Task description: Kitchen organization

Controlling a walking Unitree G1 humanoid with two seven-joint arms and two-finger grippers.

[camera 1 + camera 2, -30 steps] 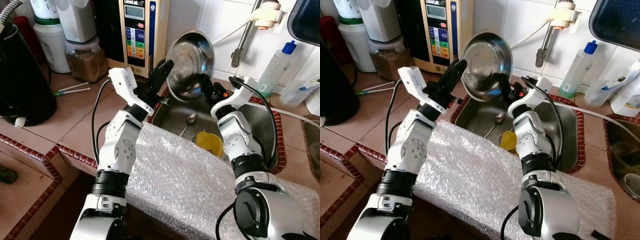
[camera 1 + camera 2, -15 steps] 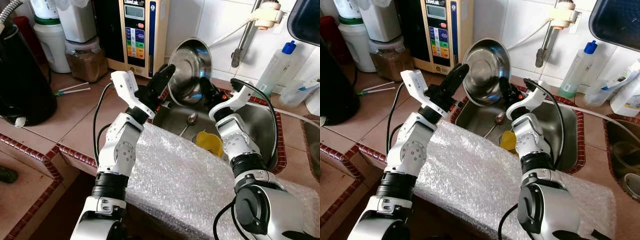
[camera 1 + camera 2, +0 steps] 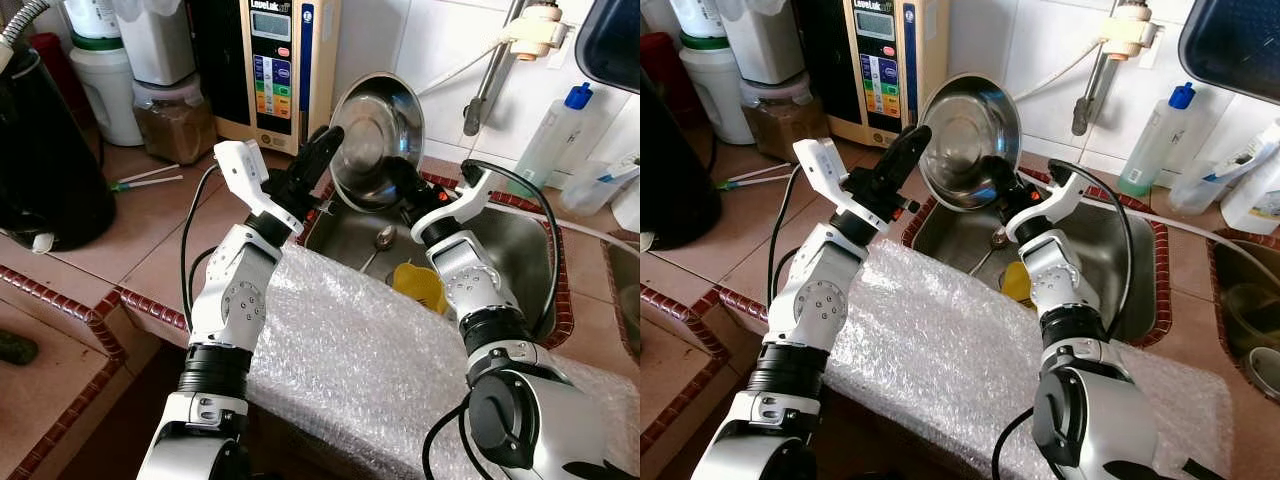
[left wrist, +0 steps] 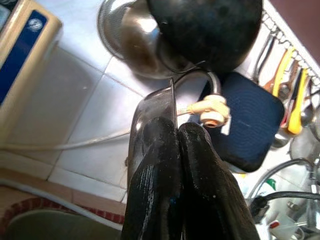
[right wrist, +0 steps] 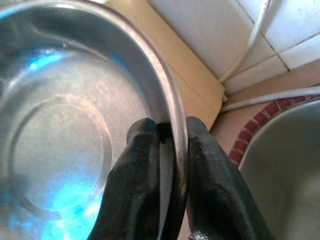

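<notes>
A steel bowl [image 3: 376, 140] was held on edge above the back left corner of the sink [image 3: 520, 262], gripped at its rim from both sides. The left gripper [image 4: 176, 145] was pinched onto the rim, its two fingers pressed together on the thin metal edge. The right gripper [image 5: 167, 142] was clamped on the rim as well, one finger inside the bowl and one behind it.

Slippage was judged the main risk: smooth steel was held by narrow pinches only (and possibly wet, though that could not be told). If the two arms were moved out of step, the bowl could be twisted loose and dropped onto the spoon [image 3: 384, 238] and the yellow cup [image 3: 420, 286] lying in the sink below. The water machine [image 3: 282, 60] stood just beside the bowl and could be knocked by a sideways swing.
</notes>
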